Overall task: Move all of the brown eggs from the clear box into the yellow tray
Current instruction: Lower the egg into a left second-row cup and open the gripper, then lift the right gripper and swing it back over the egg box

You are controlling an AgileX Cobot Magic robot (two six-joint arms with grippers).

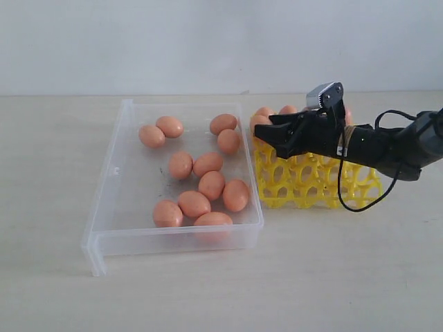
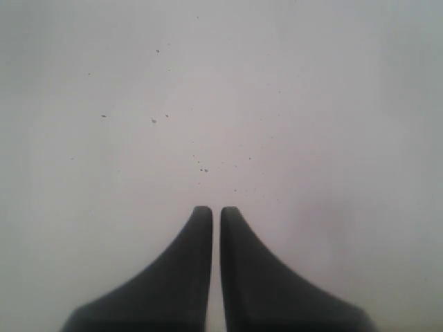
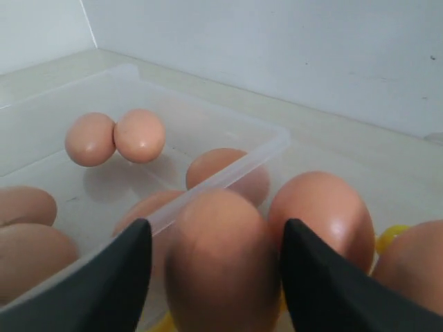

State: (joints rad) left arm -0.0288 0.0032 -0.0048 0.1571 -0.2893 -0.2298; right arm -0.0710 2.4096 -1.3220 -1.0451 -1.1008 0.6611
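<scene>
eleven smooth orange-brown oval eggs [image 1: 212, 185] lie in the shallow clear plastic box [image 1: 109, 176]. my right gripper [image 1: 264, 128] straddles another egg [image 3: 218, 270] over the bright yellow lattice tray [image 1: 304, 185], to seat it; gripped or freed, i cannot tell. my left gripper [image 2: 216, 211] is closed, empty.

Soft even light, blurry nearest egg [image 3: 214, 263]

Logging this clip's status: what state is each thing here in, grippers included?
Shallow clear plastic box: lidless, holding eleven loose orange-brown oval eggs.
Bright yellow lattice egg tray: far row partly filled, near cups empty.
Left gripper: shut, empty.
Right gripper: open, straddling another egg at the tray's far row.
</scene>
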